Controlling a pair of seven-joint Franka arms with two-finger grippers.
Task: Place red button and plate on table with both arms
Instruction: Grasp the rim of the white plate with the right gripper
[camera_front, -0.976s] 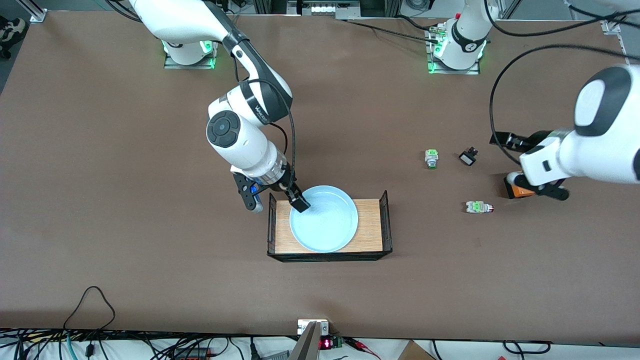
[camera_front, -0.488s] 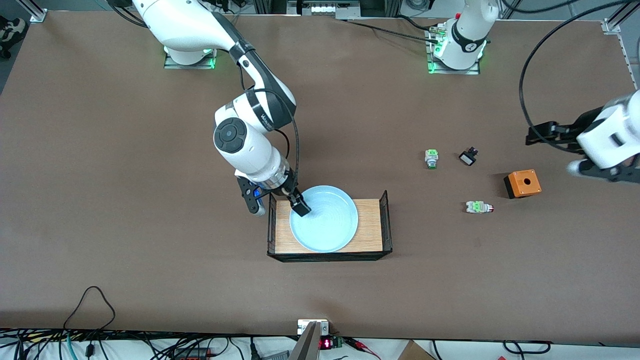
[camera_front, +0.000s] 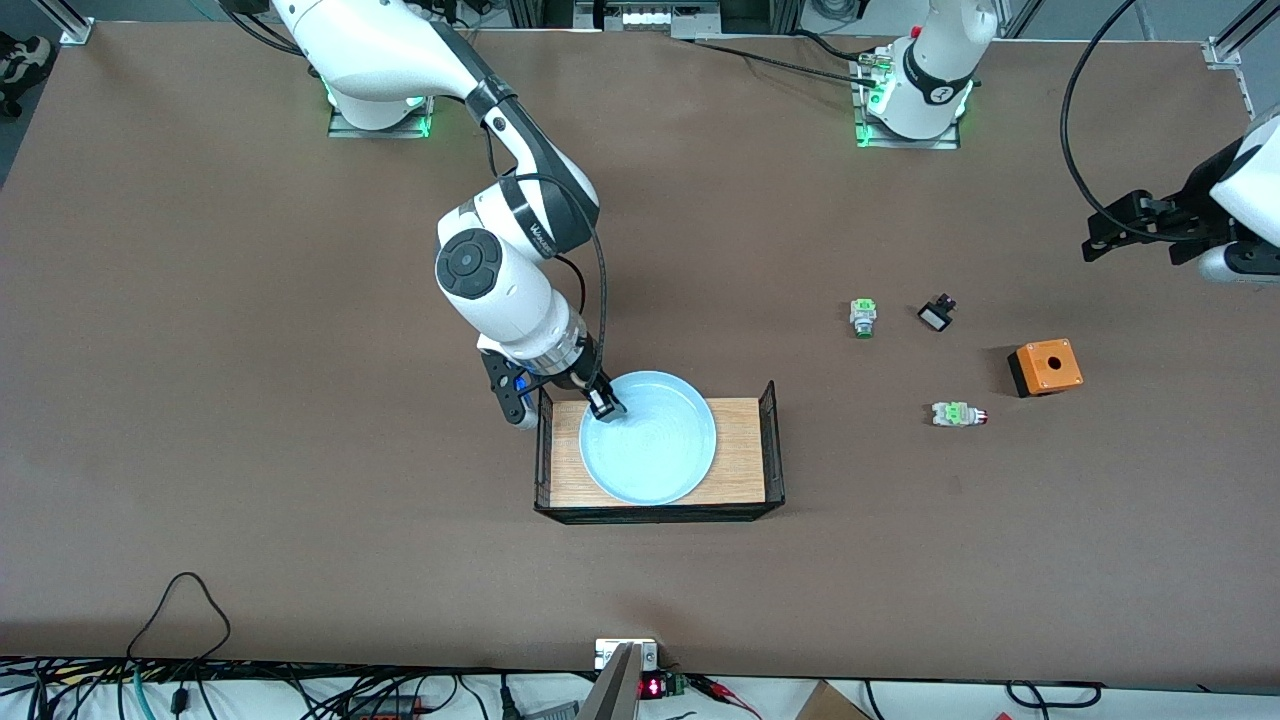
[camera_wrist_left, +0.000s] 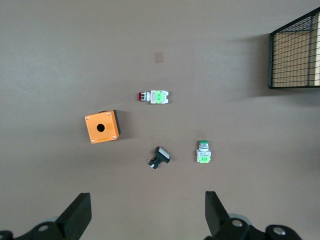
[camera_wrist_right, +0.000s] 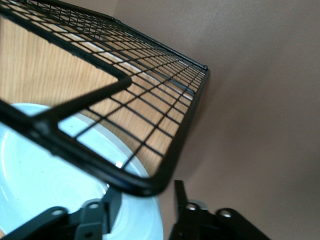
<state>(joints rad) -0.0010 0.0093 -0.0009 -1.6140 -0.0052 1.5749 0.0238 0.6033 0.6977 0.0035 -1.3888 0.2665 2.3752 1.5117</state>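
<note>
Plate (camera_front: 650, 440), round shallow light-blue, lies in light-wood tray with black mesh ends (camera_front: 745, 450), near tabletop (camera_front: 250, 400) middle. Right gripper (camera_front: 605, 403) is closing above plate rim at tray's right-arm end. Tiny red-capped push-button switch (camera_front: 959, 414) lies toward left-arm edge, beside orange box (camera_front: 1045, 367). Left gripper (camera_wrist_left: 145, 220) hangs spread wide, empty, over that edge.

Even overhead light, soft short shadows; the right wrist view's near mesh is blurred.
</note>
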